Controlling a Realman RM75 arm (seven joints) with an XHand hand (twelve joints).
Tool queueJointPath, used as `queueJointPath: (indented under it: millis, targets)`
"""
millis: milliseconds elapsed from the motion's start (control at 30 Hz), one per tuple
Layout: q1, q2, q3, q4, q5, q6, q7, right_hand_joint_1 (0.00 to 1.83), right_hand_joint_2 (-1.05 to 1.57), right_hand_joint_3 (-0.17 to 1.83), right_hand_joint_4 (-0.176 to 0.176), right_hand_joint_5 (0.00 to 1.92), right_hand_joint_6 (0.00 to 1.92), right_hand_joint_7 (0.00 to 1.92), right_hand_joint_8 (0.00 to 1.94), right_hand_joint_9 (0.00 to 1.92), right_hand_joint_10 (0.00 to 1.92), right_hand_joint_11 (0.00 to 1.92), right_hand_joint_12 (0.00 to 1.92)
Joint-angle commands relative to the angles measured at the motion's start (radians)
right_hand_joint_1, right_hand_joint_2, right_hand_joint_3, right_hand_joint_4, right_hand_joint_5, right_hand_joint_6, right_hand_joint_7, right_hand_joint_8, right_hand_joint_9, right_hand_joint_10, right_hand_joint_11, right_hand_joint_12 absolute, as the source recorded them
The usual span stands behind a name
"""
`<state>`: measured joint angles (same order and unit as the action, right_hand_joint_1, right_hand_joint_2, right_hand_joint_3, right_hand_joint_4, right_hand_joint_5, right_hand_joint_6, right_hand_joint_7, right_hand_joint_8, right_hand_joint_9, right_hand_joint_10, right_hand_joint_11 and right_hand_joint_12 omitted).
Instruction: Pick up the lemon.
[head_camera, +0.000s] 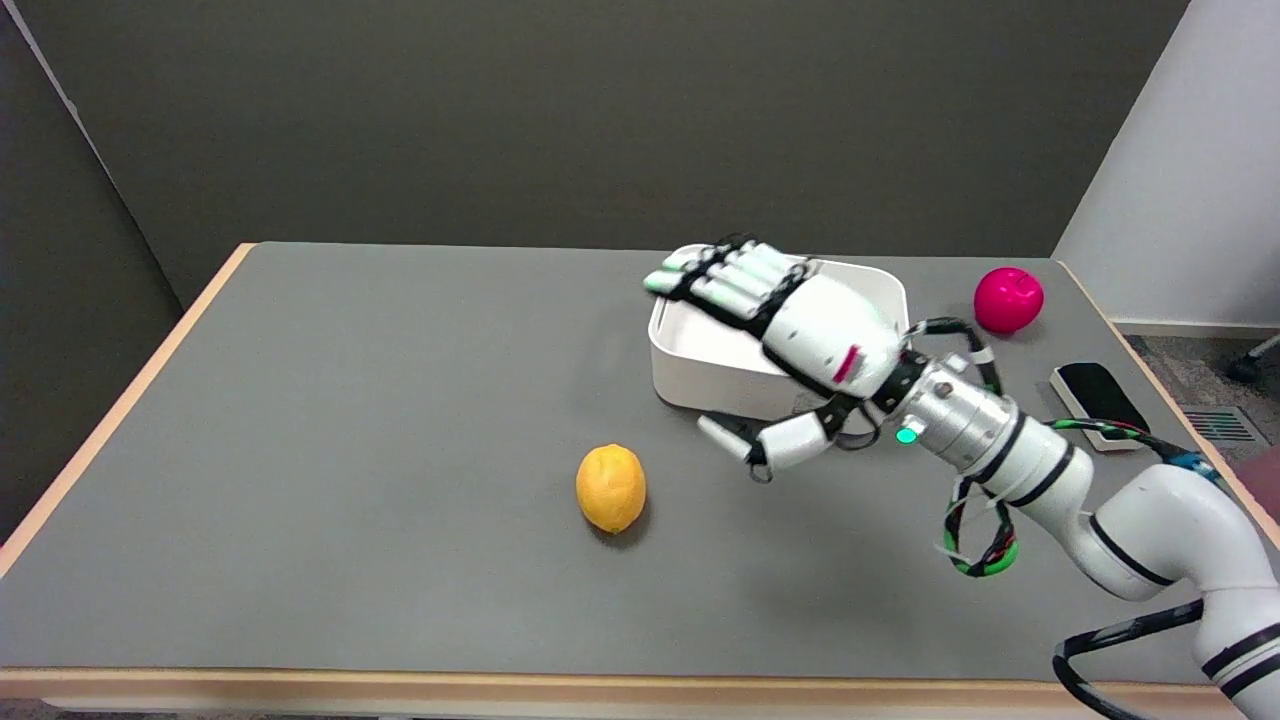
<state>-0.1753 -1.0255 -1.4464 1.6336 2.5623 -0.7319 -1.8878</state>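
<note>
Broadly, bare grey table (330, 420) is seen on the left and near sides of the lemon (611, 487), up to the pale wooden edge. The lemon is yellow, oval and lies on the table, near the middle, untouched. The right hand (770, 340) is held above the table to the lemon's right, well apart from it, fingers extended and together, thumb apart, nothing held. A white bin (690, 375) is partly covered by the hand; nothing can be made out in its visible part. A pink ball (1008, 299) and a black device (1098, 395) are seen at the far right.
</note>
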Motion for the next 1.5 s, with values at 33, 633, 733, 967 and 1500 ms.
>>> queueJointPath:
  millis: [33, 633, 733, 967, 1500]
  targets:
    - [0.081, 0.053, -0.39, 0.118, -0.158, 0.288, -0.113, 0.74, 0.64, 0.97, 0.037, 0.09, 0.32, 0.11, 0.23, 0.04, 0.53, 0.0, 0.84]
    - [0.069, -0.006, -0.535, 0.094, -0.177, 0.54, -0.147, 0.8, 0.61, 0.98, 0.038, 0.09, 0.31, 0.14, 0.24, 0.09, 0.6, 0.0, 0.91]
    - [0.072, -0.006, -0.535, 0.071, -0.175, 0.546, -0.147, 0.81, 0.61, 0.99, 0.039, 0.09, 0.31, 0.14, 0.24, 0.09, 0.6, 0.0, 0.91]
    - [0.081, -0.013, -0.535, 0.028, -0.174, 0.548, -0.142, 0.83, 0.61, 1.0, 0.038, 0.09, 0.31, 0.14, 0.24, 0.1, 0.6, 0.0, 0.91]
    - [0.247, -0.026, -0.564, -0.152, -0.171, 0.52, -0.138, 0.85, 0.61, 1.0, 0.037, 0.09, 0.31, 0.14, 0.24, 0.1, 0.6, 0.0, 0.93]
